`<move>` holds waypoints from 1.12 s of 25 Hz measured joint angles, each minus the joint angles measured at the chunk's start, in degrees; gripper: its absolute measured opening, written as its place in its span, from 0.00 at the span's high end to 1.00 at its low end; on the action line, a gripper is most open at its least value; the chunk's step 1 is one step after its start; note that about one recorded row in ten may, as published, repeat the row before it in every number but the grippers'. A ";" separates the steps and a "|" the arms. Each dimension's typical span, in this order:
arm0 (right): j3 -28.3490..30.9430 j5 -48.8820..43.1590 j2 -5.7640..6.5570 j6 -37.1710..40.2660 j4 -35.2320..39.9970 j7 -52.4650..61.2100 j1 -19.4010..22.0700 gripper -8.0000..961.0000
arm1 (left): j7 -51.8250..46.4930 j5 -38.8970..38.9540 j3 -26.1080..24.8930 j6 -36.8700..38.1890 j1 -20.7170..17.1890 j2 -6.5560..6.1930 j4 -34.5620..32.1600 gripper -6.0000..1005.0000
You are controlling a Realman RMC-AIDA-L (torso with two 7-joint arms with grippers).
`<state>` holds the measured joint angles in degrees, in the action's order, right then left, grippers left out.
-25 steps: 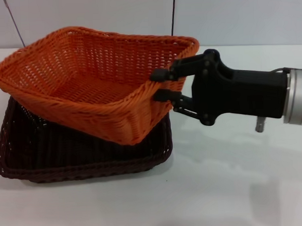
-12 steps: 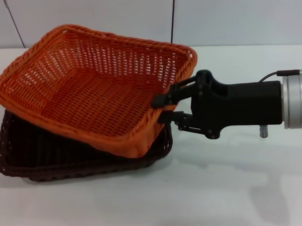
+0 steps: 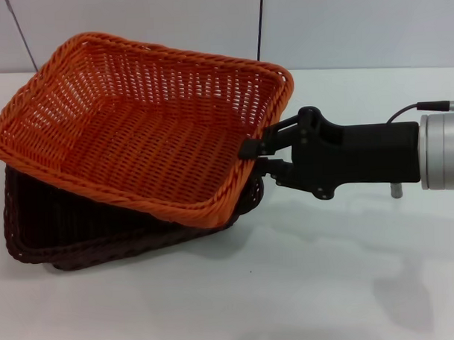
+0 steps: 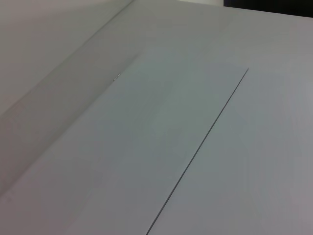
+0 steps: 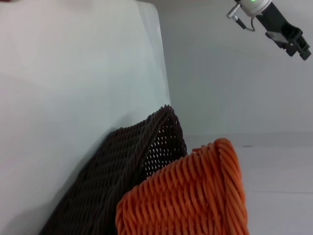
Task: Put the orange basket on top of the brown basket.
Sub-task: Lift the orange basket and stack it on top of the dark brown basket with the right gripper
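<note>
While I hold on, this is how things stand, from my jaws outward.

Right gripper (image 3: 254,155): my jaws are clamped on the braided rim of the orange basket (image 3: 136,136), at the middle of its right-hand short side, one finger above the rim and one below.

Right arm: it reaches in level from the right of the orange basket, black body first, then a silver cuff.

Orange basket: it sits on top of the brown basket (image 3: 80,231), tilted, with its far-left corner highest and its near-right corner lowest. It is turned a little against the basket beneath, so the edges do not line up. Its inside holds nothing that I can see.

Brown basket: it lies flat on the white table (image 3: 291,287), mostly covered by the orange basket. Only its left wall, its near wall and a bit of rim just under my fingers show in the head view. In the right wrist view its dark corner (image 5: 146,147) stands just beside the orange weave (image 5: 195,196), the two touching or nearly so.

Left gripper (image 5: 292,39): it hangs well apart from the orange basket, seen small in the right wrist view. Whether its jaws are open or closed I cannot tell.

Left wrist view: only pale flat panels with a thin seam.
</note>
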<state>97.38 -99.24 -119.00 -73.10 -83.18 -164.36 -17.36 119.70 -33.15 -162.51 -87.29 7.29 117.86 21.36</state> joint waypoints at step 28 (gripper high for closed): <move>0.58 3.44 0.05 -2.11 -9.61 -1.28 3.06 0.75 | -0.10 0.02 0.01 -0.16 -0.71 -0.18 0.01 0.47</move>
<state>97.95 -95.80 -118.95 -75.21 -92.79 -165.64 -14.31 119.61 -33.13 -162.50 -87.45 6.58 117.68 21.37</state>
